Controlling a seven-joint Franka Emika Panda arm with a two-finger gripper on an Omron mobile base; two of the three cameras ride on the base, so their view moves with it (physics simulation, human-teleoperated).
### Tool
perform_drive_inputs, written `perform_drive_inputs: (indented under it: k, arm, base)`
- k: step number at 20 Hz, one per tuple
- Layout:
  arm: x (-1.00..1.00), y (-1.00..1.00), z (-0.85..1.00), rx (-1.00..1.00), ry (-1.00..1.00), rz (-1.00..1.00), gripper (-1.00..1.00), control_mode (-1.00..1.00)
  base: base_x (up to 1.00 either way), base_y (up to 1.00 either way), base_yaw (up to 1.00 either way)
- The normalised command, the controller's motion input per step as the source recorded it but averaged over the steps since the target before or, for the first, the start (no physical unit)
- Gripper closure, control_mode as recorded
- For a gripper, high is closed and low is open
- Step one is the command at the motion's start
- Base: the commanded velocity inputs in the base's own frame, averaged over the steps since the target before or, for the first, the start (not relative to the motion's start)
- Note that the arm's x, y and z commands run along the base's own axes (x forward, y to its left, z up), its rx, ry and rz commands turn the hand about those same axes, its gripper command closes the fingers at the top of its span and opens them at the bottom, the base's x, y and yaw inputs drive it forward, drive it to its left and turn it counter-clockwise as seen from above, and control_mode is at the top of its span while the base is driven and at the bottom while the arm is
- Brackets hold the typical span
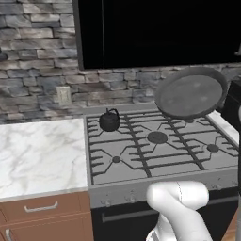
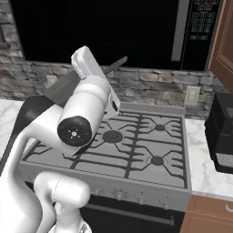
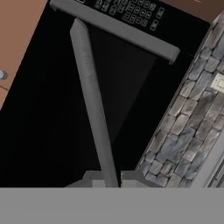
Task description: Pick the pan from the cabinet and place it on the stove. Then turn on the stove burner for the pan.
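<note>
Wide round dark-grey frying pan (image 1: 190, 92) hangs tilted above grey gas stove's (image 1: 160, 146) far right | jaws clamped on its straight handle (image 3: 92, 100) | small black kettle (image 1: 109, 120) far left

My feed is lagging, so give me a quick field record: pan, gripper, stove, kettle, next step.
pan: wide round dark-grey frying pan, tilted in the air above the back right of the stove, not yet set down
gripper: gripper shut on the pan's straight grey handle
stove: grey gas range, grates bare except for the kettle
kettle: small black kettle on the back left burner
next step: probably lower the pan onto a free burner
</note>
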Motion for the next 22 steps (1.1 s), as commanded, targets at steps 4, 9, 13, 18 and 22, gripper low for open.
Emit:
perform_drive_inputs:
  k: [4,9,13,18,22]
  arm:
    - [0.0,0.0,0.0,0.0,0.0,0.0,1.0,1.0]
    - [0.0,0.0,0.0,0.0,0.0,0.0,1.0,1.0]
    - [0.0,0.0,0.0,0.0,0.0,0.0,1.0,1.0]
    - [0.0,0.0,0.0,0.0,0.0,0.0,1.0,1.0]
    - [0.0,0.0,0.0,0.0,0.0,0.0,1.0,1.0]
  base:
    - [0.32,0.09,0.0]
    - [0.03,0.16,-0.03]
    - [0.0,0.4,-0.05]
    - [0.01,0.38,-0.04]
    - [0.17,0.12,-0.02]
